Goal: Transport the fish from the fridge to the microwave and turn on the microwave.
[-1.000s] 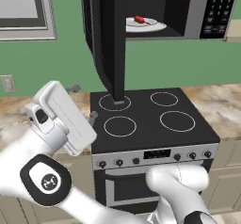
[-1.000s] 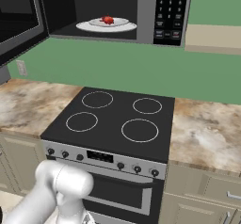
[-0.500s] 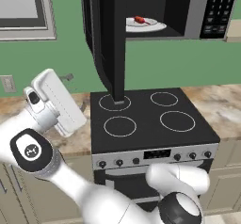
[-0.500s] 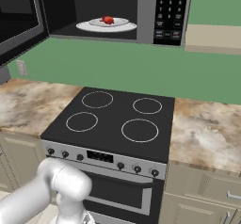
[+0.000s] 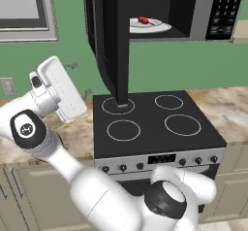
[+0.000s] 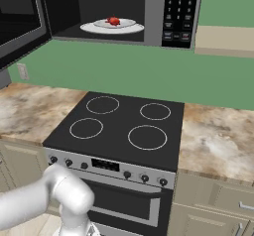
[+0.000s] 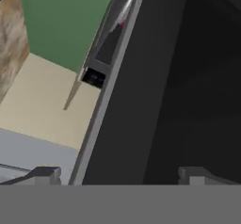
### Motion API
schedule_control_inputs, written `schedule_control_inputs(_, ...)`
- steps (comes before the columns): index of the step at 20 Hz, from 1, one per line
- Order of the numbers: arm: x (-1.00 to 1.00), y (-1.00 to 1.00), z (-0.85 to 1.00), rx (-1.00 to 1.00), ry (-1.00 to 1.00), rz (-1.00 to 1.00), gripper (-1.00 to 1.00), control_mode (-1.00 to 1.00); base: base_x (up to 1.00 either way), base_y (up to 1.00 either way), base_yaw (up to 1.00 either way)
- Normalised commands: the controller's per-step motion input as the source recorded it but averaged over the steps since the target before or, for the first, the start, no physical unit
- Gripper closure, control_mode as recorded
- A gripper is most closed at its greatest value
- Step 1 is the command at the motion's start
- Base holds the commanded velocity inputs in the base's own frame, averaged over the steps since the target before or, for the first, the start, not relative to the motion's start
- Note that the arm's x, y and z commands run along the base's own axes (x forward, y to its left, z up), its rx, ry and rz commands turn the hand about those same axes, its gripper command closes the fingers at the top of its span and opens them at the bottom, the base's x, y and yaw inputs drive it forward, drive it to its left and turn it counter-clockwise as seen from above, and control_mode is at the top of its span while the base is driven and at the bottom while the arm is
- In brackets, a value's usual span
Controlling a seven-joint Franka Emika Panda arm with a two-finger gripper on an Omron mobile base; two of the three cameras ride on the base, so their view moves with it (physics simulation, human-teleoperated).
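My pincer [image 7: 120,173] is wide open and holds nothing; at the bottom of the hand view its two dark tips stand far apart, with the dark face of the microwave door [image 7: 164,77] between and above them.

The fish [image 6: 113,21] already lies on the white plate [image 6: 112,29] inside the microwave [image 6: 149,12], near the top centre of the right base view. In the left base view I see it near the top, right of centre, behind the door [image 5: 116,45], which stands swung out, edge-on, just above the stove [image 5: 155,123]. So I judge that carrying is done, and what is left is to shut the door and press a button on the keypad [image 6: 179,12], upper right of centre.

My hand [image 5: 58,89] sits at the left of the left base view, outside the door. What worries me:
- if I push near the hinge, or at a slant, my tips may slide along the smooth panel and the door will not latch;
- too hard a shove could jolt the plate and shift the fish;
- the buttons are small and close together, so a wide-open pincer may hit two at once or the wrong one.
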Motion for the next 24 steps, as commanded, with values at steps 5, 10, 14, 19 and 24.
schedule_control_inputs(5, 0.00, -0.46, 0.70, 0.01, -0.09, -0.09, -1.00, -1.00, 0.00, 0.00, 0.00)
schedule_control_inputs(10, 0.14, -0.70, 0.57, 0.01, -0.05, -0.15, -1.00, -1.00, 0.00, 0.00, 0.00)
schedule_control_inputs(14, 0.31, -0.93, 0.39, 0.00, 0.01, -0.21, -1.00, -1.00, 0.00, 0.00, 0.00)
schedule_control_inputs(19, 0.39, -0.99, 0.22, 0.00, 0.09, -0.22, -1.00, -1.00, 0.00, 0.00, 0.00)
schedule_control_inputs(24, 0.43, -0.88, 0.16, 0.01, 0.14, -0.16, -1.00, -1.00, 0.00, 0.00, 0.00)
